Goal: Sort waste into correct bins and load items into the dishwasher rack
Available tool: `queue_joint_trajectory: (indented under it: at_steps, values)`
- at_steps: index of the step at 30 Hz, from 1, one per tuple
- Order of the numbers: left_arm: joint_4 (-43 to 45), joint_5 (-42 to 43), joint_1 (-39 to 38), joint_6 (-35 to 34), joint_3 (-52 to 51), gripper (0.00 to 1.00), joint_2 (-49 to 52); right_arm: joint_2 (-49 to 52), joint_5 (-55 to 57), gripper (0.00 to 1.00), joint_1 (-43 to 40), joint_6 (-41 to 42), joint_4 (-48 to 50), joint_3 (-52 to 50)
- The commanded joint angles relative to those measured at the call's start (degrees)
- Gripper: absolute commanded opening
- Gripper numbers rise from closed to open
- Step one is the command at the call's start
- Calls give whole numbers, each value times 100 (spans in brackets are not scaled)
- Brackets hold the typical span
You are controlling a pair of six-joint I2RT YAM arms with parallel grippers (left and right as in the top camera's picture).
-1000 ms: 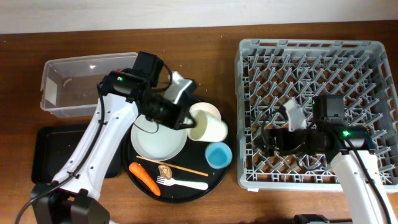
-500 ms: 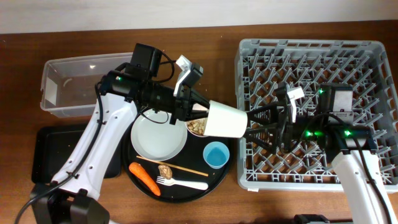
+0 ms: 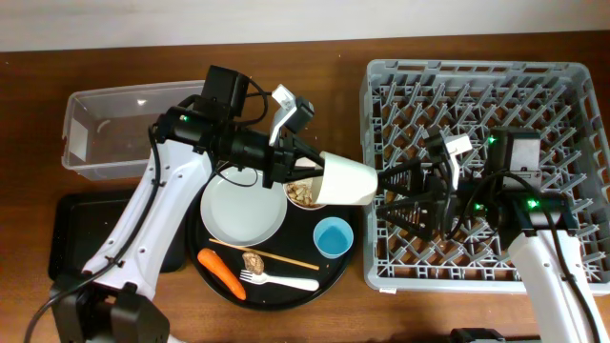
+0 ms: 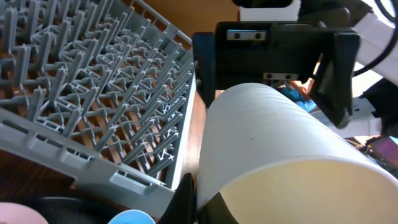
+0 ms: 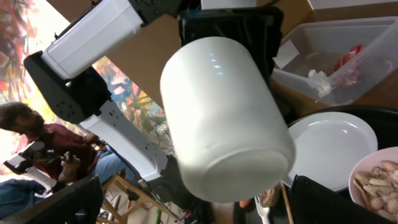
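Observation:
My left gripper (image 3: 312, 177) is shut on the rim of the pale cup (image 3: 349, 179) and holds it on its side above the gap between the round tray and the grey dishwasher rack (image 3: 477, 74). The cup's base points right. My right gripper (image 3: 394, 193) is open at the rack's left edge, with a finger on either side of the cup's base. In the right wrist view the cup (image 5: 224, 118) fills the middle, between the open fingers (image 5: 205, 208). In the left wrist view the fingers (image 4: 200, 200) pinch the cup's rim (image 4: 280, 155).
The round black tray (image 3: 319, 278) holds the white plate (image 3: 243, 211), a bowl of crumbs (image 3: 303, 195), a blue cup (image 3: 334, 236), chopsticks (image 3: 276, 256), a fork (image 3: 282, 281), a carrot (image 3: 221, 273) and a brown scrap (image 3: 254, 260). The clear tub (image 3: 124, 133) holds a red wrapper (image 5: 348, 59) and a tissue (image 5: 317, 78). A black tray (image 3: 81, 233) lies at the left.
My left gripper lifted the pale cup off the round tray and carried it right, on its side. My right gripper came left to the rack's edge and now brackets the cup's base.

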Motion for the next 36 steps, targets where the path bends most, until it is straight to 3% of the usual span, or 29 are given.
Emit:
queue_joint_trajectory:
  at_steps: [1,7,12,18,28,36]
  values:
    - [55,-17,-109,-101,83,1,212,4,-232,99,28,-39,2,85]
    - [678,46,-238,-793,83,0,234,4,55,99,28,-39,-24,85]
    - [798,675,-243,-855,83,0,234,4,566,99,28,-35,-72,83]
    - [796,780,-387,-876,83,0,234,4,627,99,28,-39,22,83]
    - [658,0,-522,-901,79,1,240,4,623,95,24,-39,168,83]
    - [702,-105,-522,-901,79,0,267,4,341,91,24,-39,170,83]
